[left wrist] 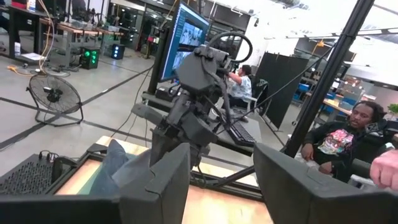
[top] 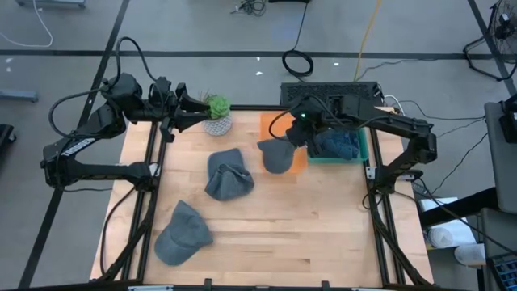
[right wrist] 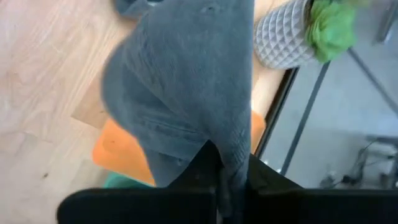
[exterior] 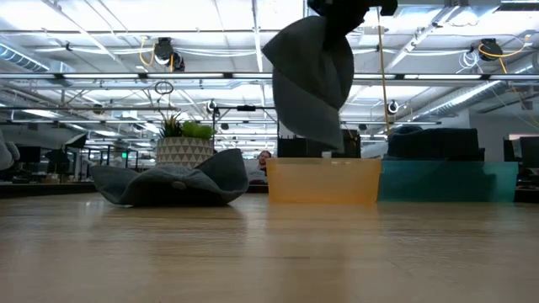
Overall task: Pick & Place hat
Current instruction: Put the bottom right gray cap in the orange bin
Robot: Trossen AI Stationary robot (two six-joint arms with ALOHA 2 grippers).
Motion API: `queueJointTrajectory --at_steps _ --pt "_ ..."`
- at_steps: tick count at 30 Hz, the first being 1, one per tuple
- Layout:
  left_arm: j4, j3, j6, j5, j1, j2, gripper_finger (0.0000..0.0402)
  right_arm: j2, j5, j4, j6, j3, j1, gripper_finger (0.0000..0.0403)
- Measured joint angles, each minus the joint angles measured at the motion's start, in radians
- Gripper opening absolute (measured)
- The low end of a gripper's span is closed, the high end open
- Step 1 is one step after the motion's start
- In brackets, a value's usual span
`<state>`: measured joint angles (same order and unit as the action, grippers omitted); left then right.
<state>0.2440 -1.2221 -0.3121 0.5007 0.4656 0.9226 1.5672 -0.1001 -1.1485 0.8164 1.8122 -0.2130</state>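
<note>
The left gripper (top: 196, 113) waits at the table's eleven o'clock by the plant (top: 216, 113), fingers parted and empty. A cap (top: 182, 234) lies at seven o'clock, a second cap (top: 228, 174) near centre. The right gripper (top: 300, 129) is clenched on a hanging hat (top: 279, 155) above the orange bin (top: 300, 162) at one o'clock; pinched by its edge, it could drape over the rim

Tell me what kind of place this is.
Likely a robotics lab in an open industrial workspace: ceiling trusses with strip lights, a monitor at a workstation, a floor fan on bare concrete, and people seated nearby.
</note>
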Motion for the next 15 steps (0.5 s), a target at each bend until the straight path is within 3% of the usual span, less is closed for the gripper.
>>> queueJointTrajectory --at_steps 8,15 --pt "0.000 0.000 0.019 0.000 0.001 0.000 0.0186 0.048 0.077 -0.066 -0.100 0.000 -0.057 0.0001" --pt "0.000 0.000 0.003 0.021 0.011 0.000 0.0186 0.133 0.079 -0.083 -0.092 0.001 -0.119 0.0001"
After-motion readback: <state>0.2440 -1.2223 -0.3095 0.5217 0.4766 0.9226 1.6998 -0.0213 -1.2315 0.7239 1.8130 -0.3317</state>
